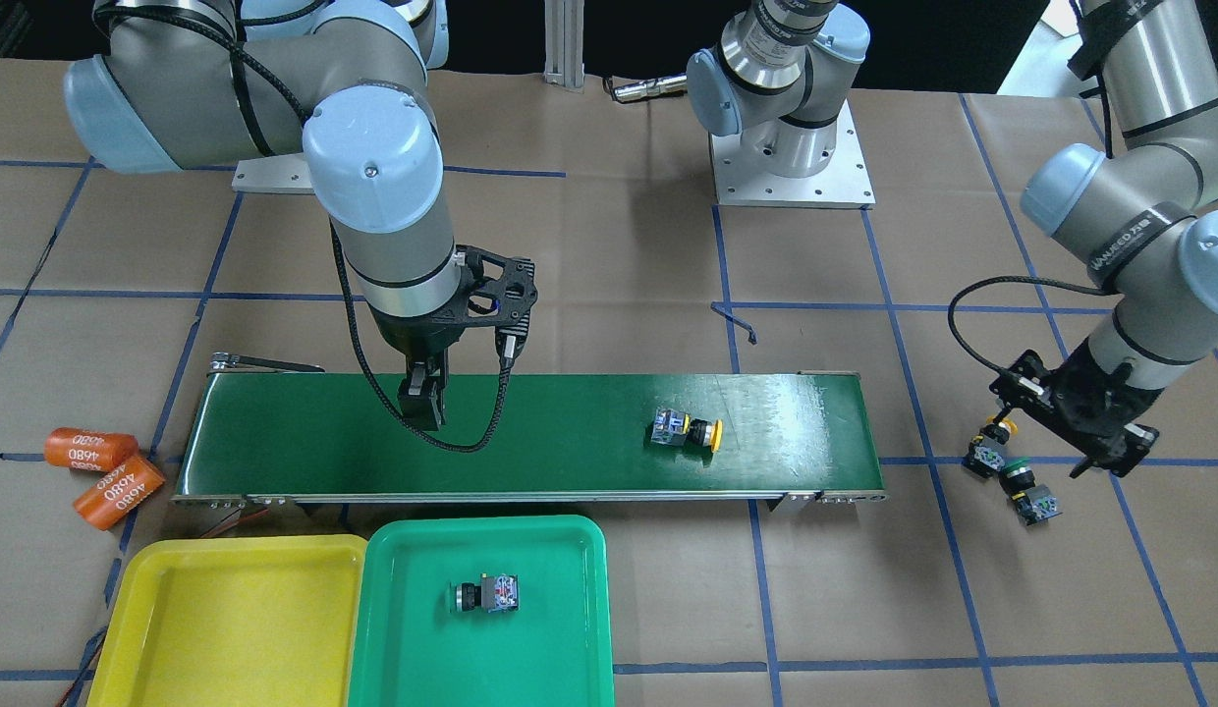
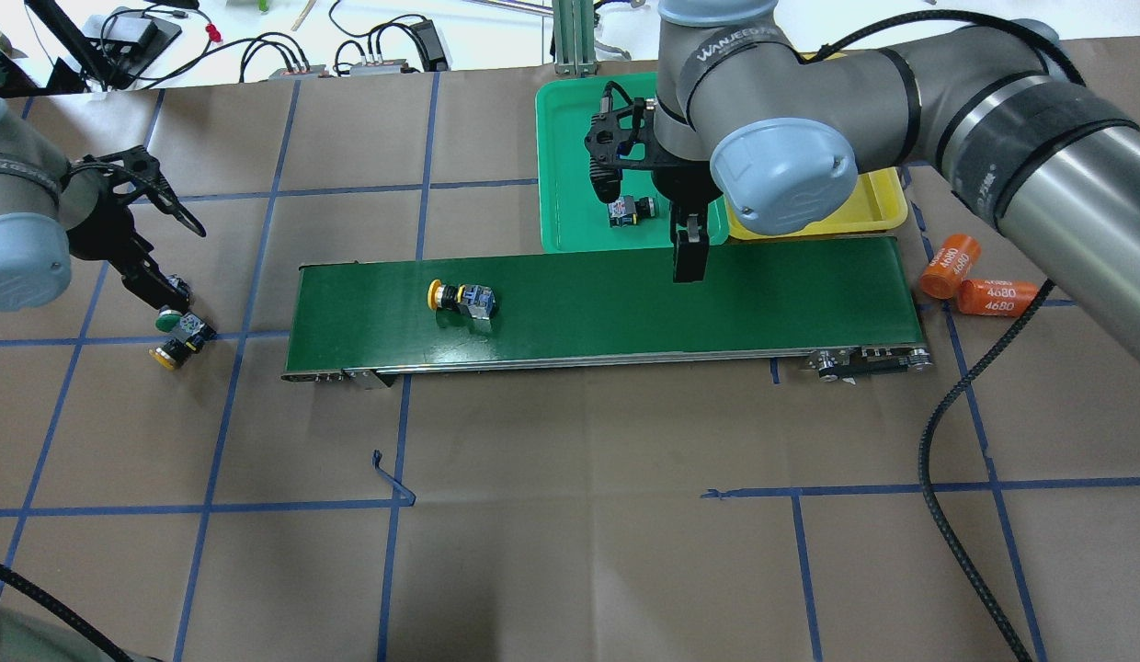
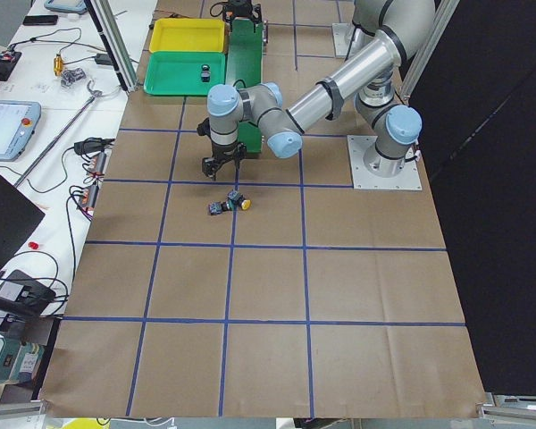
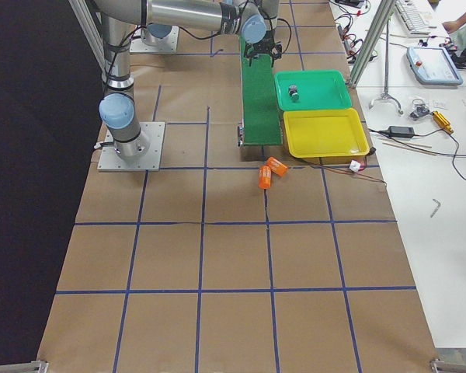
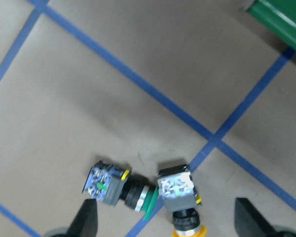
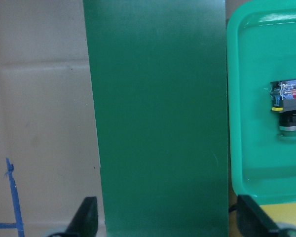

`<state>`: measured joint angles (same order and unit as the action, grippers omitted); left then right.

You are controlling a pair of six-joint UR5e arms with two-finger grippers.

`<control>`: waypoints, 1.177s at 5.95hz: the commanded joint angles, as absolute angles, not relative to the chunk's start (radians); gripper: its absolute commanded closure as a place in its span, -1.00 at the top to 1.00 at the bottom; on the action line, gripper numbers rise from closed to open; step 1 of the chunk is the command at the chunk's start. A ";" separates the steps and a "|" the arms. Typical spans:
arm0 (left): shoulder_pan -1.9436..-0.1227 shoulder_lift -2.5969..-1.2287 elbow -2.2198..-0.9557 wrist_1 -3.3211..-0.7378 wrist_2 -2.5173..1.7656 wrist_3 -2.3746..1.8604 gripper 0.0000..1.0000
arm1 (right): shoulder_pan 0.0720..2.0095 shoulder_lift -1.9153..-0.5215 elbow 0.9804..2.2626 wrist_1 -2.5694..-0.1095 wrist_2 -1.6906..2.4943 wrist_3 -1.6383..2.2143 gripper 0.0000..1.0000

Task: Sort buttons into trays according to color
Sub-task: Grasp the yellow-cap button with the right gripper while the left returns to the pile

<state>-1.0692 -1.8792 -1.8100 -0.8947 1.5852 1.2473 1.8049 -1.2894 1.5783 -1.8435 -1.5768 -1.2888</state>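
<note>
A yellow-capped button (image 1: 688, 430) lies on its side on the dark-green conveyor belt (image 1: 570, 442); it also shows in the overhead view (image 2: 461, 298). A green-capped button (image 1: 486, 595) lies in the green tray (image 1: 393, 628). The yellow tray (image 1: 226, 628) beside it holds nothing. A green-capped button (image 5: 118, 186) and a yellow-capped button (image 5: 180, 195) lie touching on the table paper. My left gripper (image 5: 167, 222) is open well above these two. My right gripper (image 6: 167, 217) is open and empty above the belt, next to the green tray (image 6: 246, 74).
Two orange cylinders marked 4680 (image 1: 103, 471) lie on the table off the belt's end near the yellow tray. The right arm's black cable (image 1: 471, 437) hangs over the belt. Blue tape lines grid the brown paper.
</note>
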 commanded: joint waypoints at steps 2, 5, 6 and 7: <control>-1.028 -1.963 -1.804 -0.821 1.595 0.643 0.85 | 1.824 -1.289 1.586 -1.850 -1.572 -1.211 1.00; -1.034 -2.116 -1.801 -0.621 1.617 0.552 0.83 | 1.933 -1.191 1.588 -1.997 -1.507 -1.046 1.00; -1.035 -2.117 -1.808 -0.620 1.615 0.543 0.55 | 1.954 -1.163 1.588 -2.022 -1.482 -1.033 1.00; -1.040 -2.109 -1.812 -0.623 1.620 0.549 -0.34 | 1.957 -1.129 1.597 -2.081 -1.471 -1.041 1.00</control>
<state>-1.0362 -2.1104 -1.8071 -0.6279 1.6172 0.5483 1.9477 -1.1622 1.5908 -2.0298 -1.4868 -1.0451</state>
